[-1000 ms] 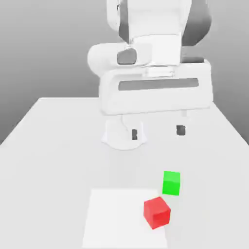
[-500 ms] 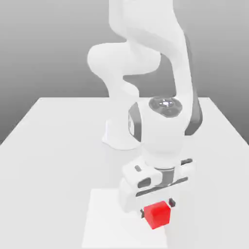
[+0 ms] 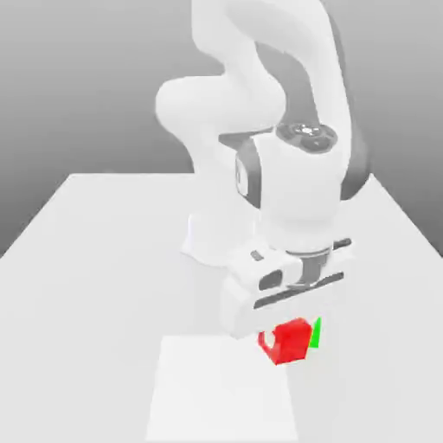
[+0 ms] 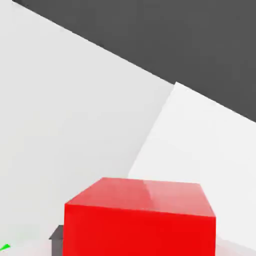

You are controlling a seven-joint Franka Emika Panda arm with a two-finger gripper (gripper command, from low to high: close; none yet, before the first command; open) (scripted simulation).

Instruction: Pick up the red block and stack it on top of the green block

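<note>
Grey backdrop, white desk (image 3: 95, 285). Gripper (image 3: 290, 333), lower centre of exterior view, clenched on red block (image 3: 288, 342), lifted clear of desk. Green block (image 3: 316, 334) just right of and partly behind it; next move, judged: short shift back and right, then down.

Arm bent over from its base at 12 o'clock, wrist pointing straight down toward 6 o'clock. Gripper (image 3: 288, 340) hangs clear above the table, fingers clamped on the red block (image 3: 291, 341). Hand body sits slightly skewed, its 3 o'clock end higher.
</note>
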